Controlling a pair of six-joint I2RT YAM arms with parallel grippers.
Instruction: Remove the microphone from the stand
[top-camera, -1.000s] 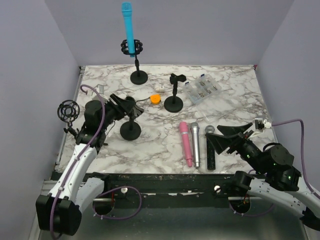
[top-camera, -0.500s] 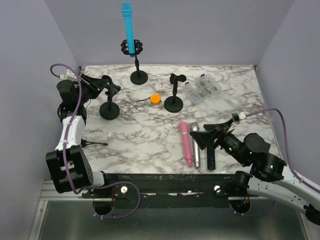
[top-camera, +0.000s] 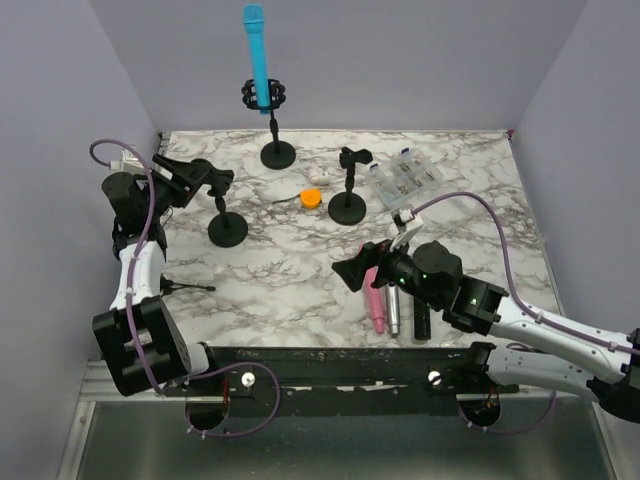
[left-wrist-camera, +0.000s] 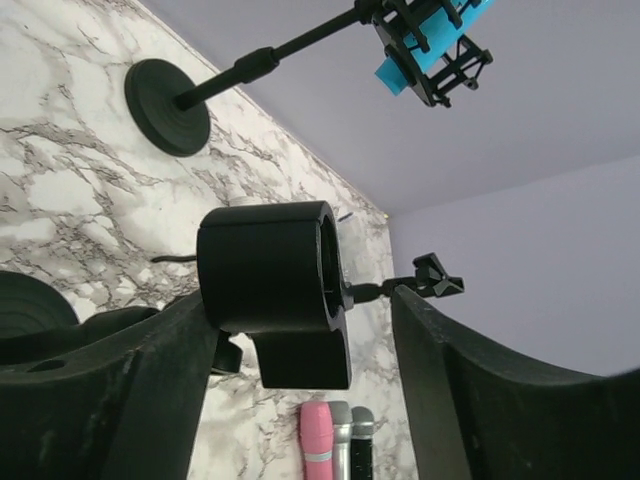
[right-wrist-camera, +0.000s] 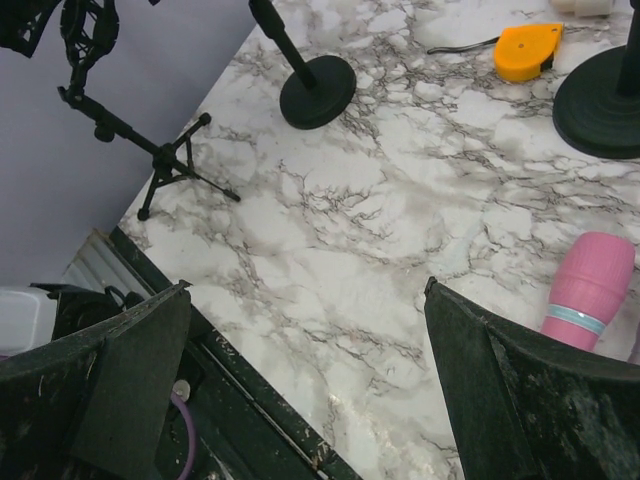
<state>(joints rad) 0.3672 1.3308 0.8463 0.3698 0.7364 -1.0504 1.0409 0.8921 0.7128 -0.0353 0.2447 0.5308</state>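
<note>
A blue microphone (top-camera: 258, 55) stands upright in a black shock-mount stand (top-camera: 278, 155) at the back edge; it also shows in the left wrist view (left-wrist-camera: 430, 45). My left gripper (top-camera: 205, 180) is far from it, at the left. Its jaws stand open around the black clip (left-wrist-camera: 270, 285) of a second, empty stand (top-camera: 228, 229); the clip touches one finger, with a gap to the other. My right gripper (top-camera: 350, 270) is open and empty, well above the front middle of the table (right-wrist-camera: 310, 300).
Pink (top-camera: 377, 310), silver (top-camera: 394, 318) and black (top-camera: 421, 322) microphones lie side by side under my right arm. A third stand (top-camera: 348, 205), an orange tape measure (top-camera: 311, 197) and a clear box (top-camera: 405, 180) sit mid-table. A small tripod (top-camera: 190, 288) stands front left.
My right arm has swung left across the lying microphones, jaws still open. My left gripper and the empty stand's base have shifted left and farther back.
</note>
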